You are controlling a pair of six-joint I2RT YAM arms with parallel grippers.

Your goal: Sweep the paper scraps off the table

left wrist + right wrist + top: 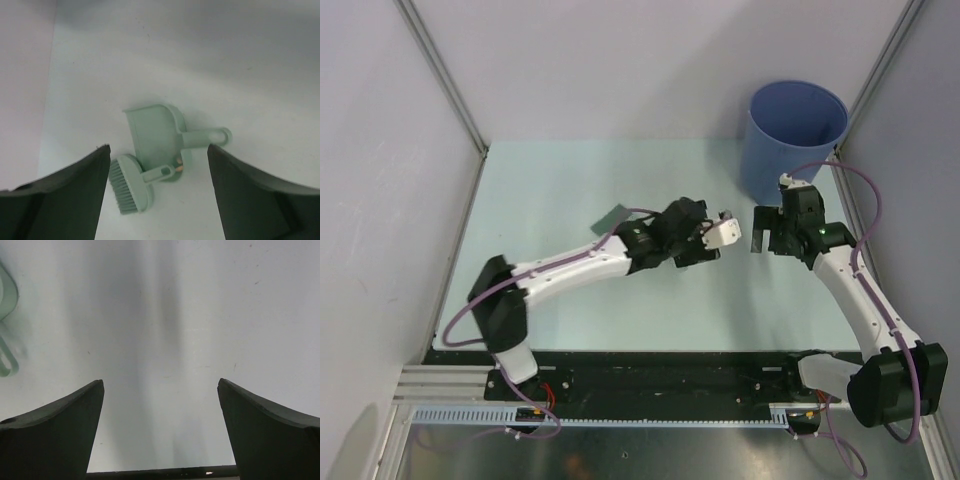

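Observation:
Paper scraps show in the left wrist view. The pale green table [560, 180] lies under both arms. My left gripper [158, 146] is open and empty above the table. In its view a pale green dustpan [152, 132] lies ahead of it, with a pale green hand brush [131, 184] beside it. The tiny tan scraps sit between the brush handle and the pan. In the top view my left gripper [712, 240] is near the table's middle. My right gripper [760, 232] faces it closely and is open and empty [161, 381] over bare table.
A blue bucket [794, 140] stands at the back right, just behind my right arm. Pale walls and grey frame posts [445, 75] enclose the table. A pale green handle [6, 330] shows at the left edge of the right wrist view. The black front rail [650, 365] runs along the near edge.

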